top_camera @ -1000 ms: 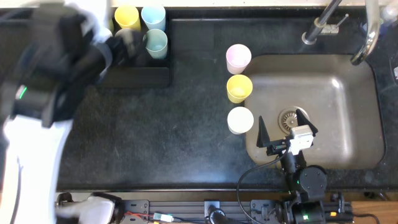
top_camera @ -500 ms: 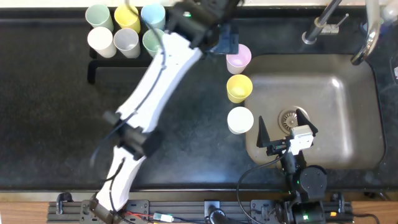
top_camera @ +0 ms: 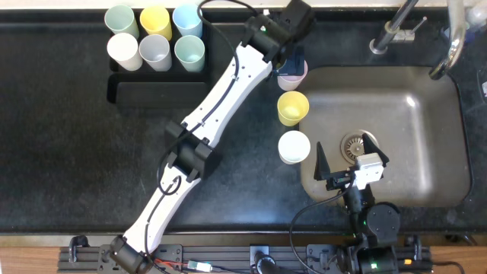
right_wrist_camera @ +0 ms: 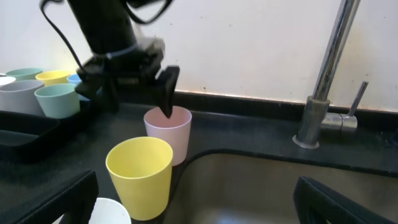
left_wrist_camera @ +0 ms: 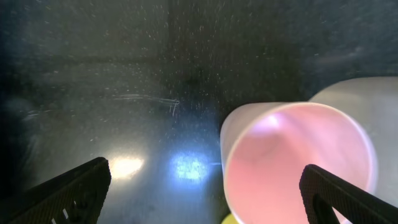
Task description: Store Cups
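The right gripper [top_camera: 344, 144] sits low over the sink [top_camera: 426, 114], close to its own arm's base. Its two fingers are spread wide apart, and it holds nothing.

Beside the sink, three cups stand in a line on the black counter [top_camera: 91, 152]. The white cup [top_camera: 294, 147] is nearest, then the yellow cup [top_camera: 293, 108], then the pink cup [top_camera: 294, 77]. All three stand with the open end up. The yellow and pink cups are just beside each other.

The long left arm reaches across to the pink cup. The left gripper [right_wrist_camera: 140, 93] hangs just over it. Its two fingers are wide open and have hold of nothing. One finger is over the pink cup's mouth, the other outside it.

Farther back, a black tray [top_camera: 160, 90] holds six more cups [top_camera: 155, 49] in two rows of three. Two are green, one is yellow, one is blue, one is white and one is grey. That makes nine cups in all. One tap [top_camera: 396, 27] stands behind the sink.
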Available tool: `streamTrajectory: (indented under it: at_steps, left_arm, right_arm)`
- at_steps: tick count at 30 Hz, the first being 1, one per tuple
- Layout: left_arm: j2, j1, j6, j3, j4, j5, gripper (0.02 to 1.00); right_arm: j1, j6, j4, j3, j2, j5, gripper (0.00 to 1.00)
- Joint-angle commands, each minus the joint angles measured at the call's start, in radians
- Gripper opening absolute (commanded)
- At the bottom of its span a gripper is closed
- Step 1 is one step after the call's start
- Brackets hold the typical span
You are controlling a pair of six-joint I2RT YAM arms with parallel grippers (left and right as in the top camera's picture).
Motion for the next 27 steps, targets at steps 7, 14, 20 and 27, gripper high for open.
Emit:
streamTrajectory:
  at_steps: [7,14,20,27]
  left_arm:
    - [0.080,-0.006,-0.007,0.029,0.050,0.017,0.658]
    - [0.080,-0.014,0.001,0.054,0.061,0.015,0.062]
    - [0.013,0.002,0.109,0.054,0.061,-0.010,0.034]
    - [-0.361,0.096,0.216,-0.057,0.049,-0.097,0.034]
  right_arm:
    - [-0.002,0.004,0.005,-0.013,-0.007,0.003,0.993]
    - [-0.002,0.004,0.005,-0.013,-0.007,0.003,0.998]
    - [-0.002,0.004,0.005,-0.013,-0.007,0.003,0.996]
    - [-0.002,0.004,0.005,-0.013,-0.007,0.003,0.998]
